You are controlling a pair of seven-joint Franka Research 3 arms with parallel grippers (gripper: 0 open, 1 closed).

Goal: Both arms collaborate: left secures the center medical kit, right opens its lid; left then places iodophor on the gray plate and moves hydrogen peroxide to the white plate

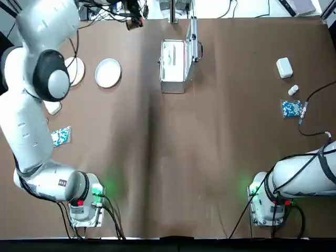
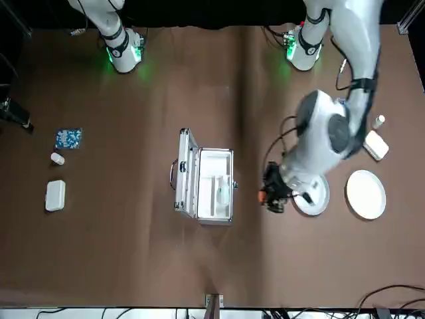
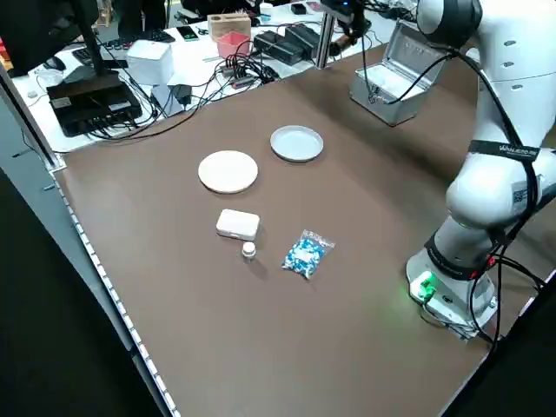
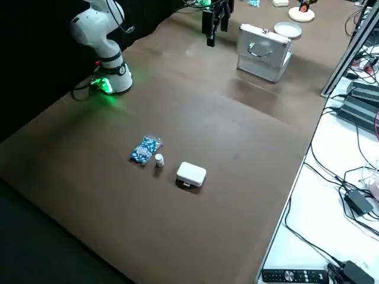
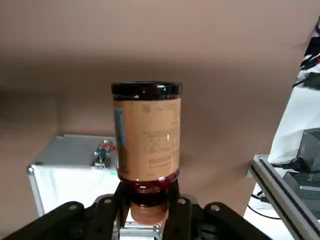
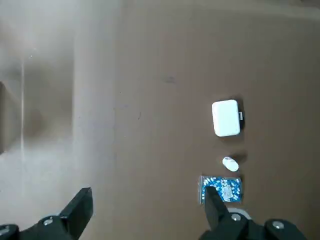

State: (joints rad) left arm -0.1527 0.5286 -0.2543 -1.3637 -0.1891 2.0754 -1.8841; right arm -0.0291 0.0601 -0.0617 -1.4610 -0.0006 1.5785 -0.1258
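The medical kit (image 1: 173, 68) stands open at the table's centre far side, its lid (image 1: 193, 42) upright on the right. My left gripper (image 1: 134, 19) hangs above the table between the kit and the gray plate (image 1: 108, 72). It is shut on the iodophor (image 5: 146, 135), a brown bottle gripped at its lower end. The white plate (image 1: 76, 71) lies left of the gray plate, partly under my left arm. A small white item with a teal mark, the hydrogen peroxide (image 2: 222, 191), lies inside the kit. My right gripper (image 6: 145, 215) is open and empty, high over the table's right side.
At the right lie a rounded white box (image 1: 284, 67), a small white bottle (image 1: 293, 90) and a blue packet (image 1: 291, 108). Another white box (image 1: 52, 107) and blue packet (image 1: 61, 136) lie at the left. Cables and equipment (image 3: 287, 39) crowd the bench beyond the far edge.
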